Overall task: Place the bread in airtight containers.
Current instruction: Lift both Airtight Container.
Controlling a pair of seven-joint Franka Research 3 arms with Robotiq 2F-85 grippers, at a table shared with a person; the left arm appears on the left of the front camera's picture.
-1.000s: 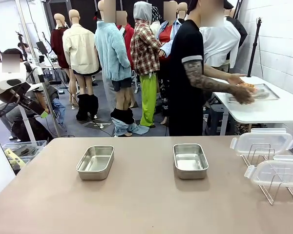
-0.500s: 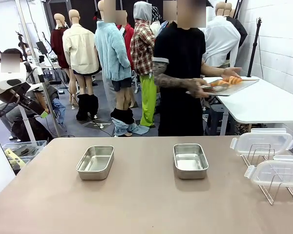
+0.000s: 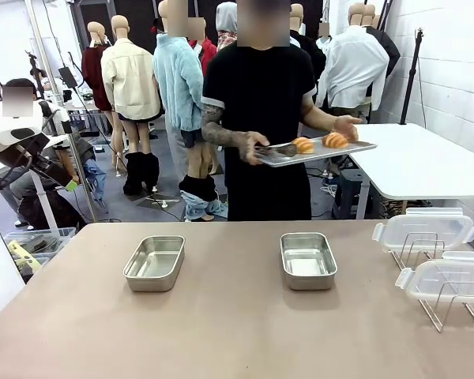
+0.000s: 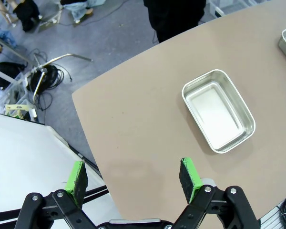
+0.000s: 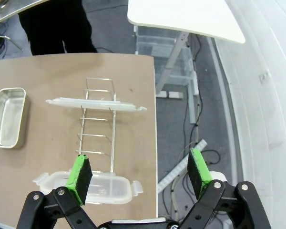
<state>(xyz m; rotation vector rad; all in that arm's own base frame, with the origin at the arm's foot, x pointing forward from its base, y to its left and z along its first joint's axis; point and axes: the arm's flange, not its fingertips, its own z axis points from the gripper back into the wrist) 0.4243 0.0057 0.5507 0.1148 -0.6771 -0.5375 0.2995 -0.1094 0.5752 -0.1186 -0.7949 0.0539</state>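
Two golden-brown croissants (image 3: 303,145) (image 3: 336,140) lie on a flat metal tray (image 3: 278,159) that a person in a black shirt holds beyond the table's far edge. Two empty steel tins stand on the brown table: one at centre left (image 3: 154,263), one at centre right (image 3: 307,260). The left wrist view looks down on the left tin (image 4: 218,110), ahead and right of my open left gripper (image 4: 133,177). High above the table's right edge, my right gripper (image 5: 139,173) is open too, with the right tin (image 5: 7,117) far to its left. Nothing is between either pair of fingers.
Two clear white-rimmed lids (image 3: 424,229) (image 3: 448,280) rest on a wire rack (image 3: 446,308) at the table's right side; the right wrist view shows them (image 5: 95,104) (image 5: 102,188) from above. A white side table (image 3: 426,166) stands behind right.
The person has turned away from the white side table and now faces my table, carrying the tray with the croissants towards it. Neither gripper has changed.
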